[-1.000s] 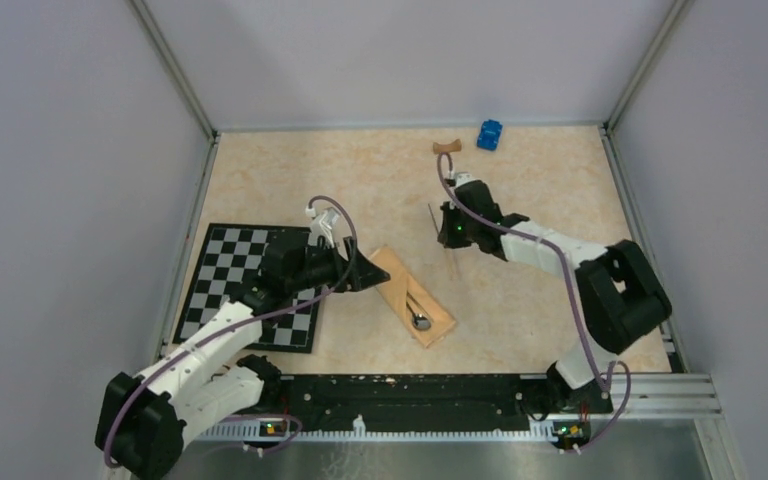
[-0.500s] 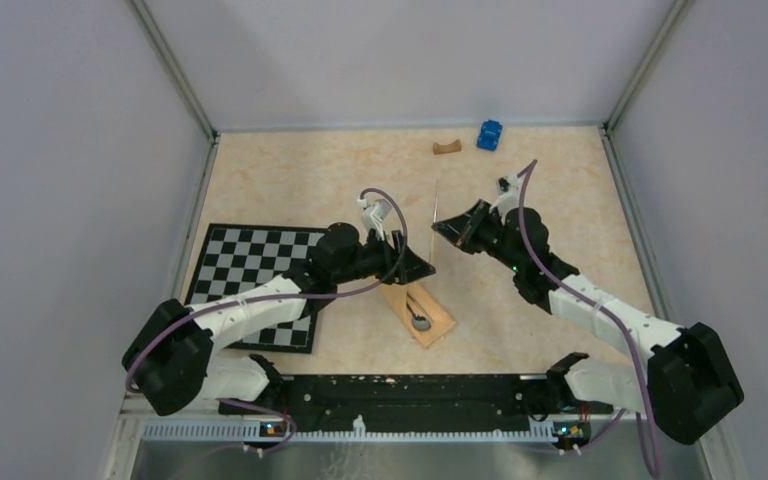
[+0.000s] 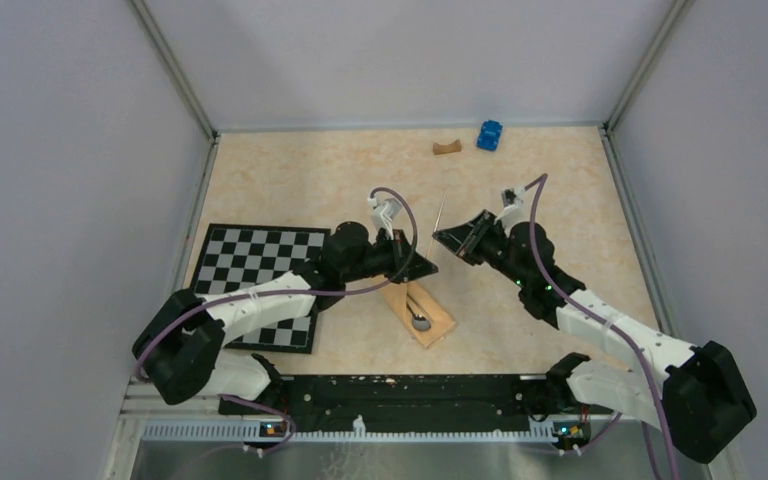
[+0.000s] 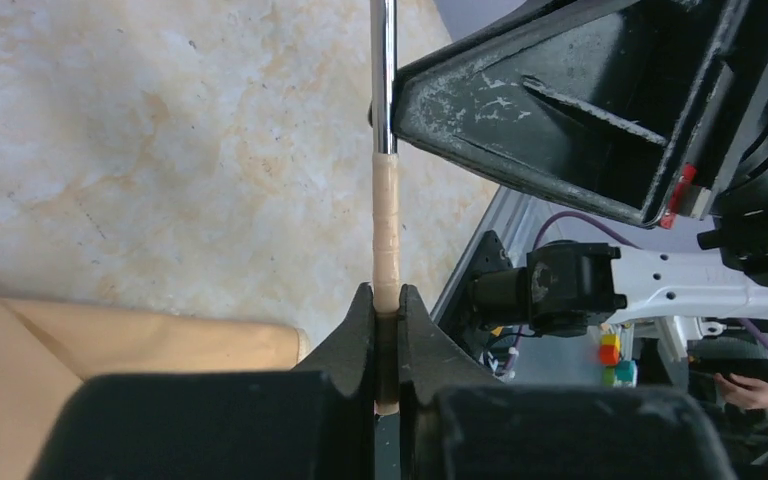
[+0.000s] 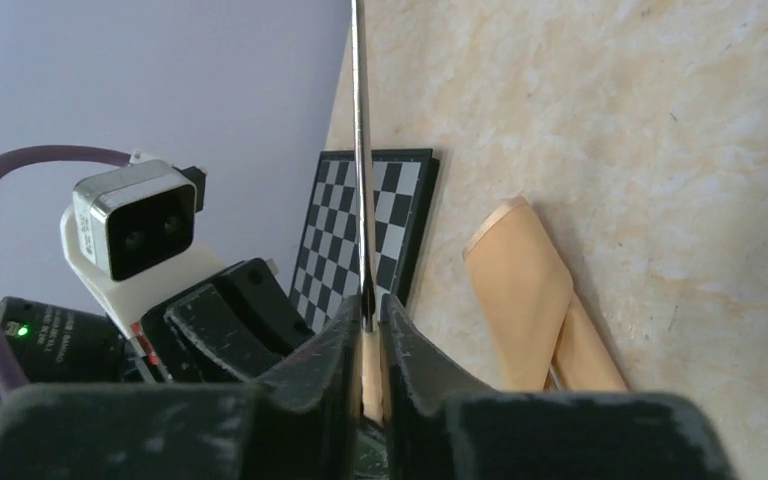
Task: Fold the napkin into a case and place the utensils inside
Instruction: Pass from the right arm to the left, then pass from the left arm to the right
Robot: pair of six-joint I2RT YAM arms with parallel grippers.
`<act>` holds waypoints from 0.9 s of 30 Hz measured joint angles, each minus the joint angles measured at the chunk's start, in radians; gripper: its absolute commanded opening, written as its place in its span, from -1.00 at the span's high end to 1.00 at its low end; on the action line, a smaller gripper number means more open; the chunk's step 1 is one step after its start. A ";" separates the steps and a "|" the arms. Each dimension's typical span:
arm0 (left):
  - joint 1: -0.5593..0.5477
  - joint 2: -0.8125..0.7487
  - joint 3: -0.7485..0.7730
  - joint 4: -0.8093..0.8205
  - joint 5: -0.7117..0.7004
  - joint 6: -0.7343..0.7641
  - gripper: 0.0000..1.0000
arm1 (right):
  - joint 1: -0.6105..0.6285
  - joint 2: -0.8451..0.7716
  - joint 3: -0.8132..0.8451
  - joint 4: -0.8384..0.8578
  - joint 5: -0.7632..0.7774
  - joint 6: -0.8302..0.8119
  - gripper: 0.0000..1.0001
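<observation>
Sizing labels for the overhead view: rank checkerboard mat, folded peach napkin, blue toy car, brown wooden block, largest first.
checkerboard mat
folded peach napkin
blue toy car and brown wooden block: look about alike, not ranked

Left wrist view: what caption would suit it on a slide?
Left hand clamped on the tan-wrapped handle of a slim silver metal utensil, folded peach-orange cloth napkin beside it.
</observation>
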 measured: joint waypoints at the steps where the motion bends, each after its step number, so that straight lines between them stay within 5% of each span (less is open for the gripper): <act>1: -0.003 -0.005 0.000 -0.010 -0.002 0.007 1.00 | 0.000 -0.005 -0.004 -0.002 0.001 -0.008 0.25; 4: -0.002 -0.042 0.000 -0.096 -0.009 0.064 1.00 | 0.005 -0.066 -0.017 -0.048 0.005 -0.101 -0.10; 8: 0.008 -0.137 0.013 -0.296 0.003 0.177 1.00 | 0.005 -0.205 -0.032 -0.107 -0.056 -0.389 -0.13; 16: 0.064 -0.282 0.025 -0.640 0.240 0.371 1.00 | 0.145 -0.402 0.005 -0.329 -0.391 -1.287 -0.12; 22: 0.070 -0.286 0.027 -0.777 0.411 0.445 1.00 | 0.314 -0.238 0.190 -0.527 -0.472 -1.796 0.03; 27: 0.071 -0.286 0.027 -0.816 0.494 0.472 1.00 | 0.389 -0.059 0.301 -0.642 -0.467 -2.008 0.12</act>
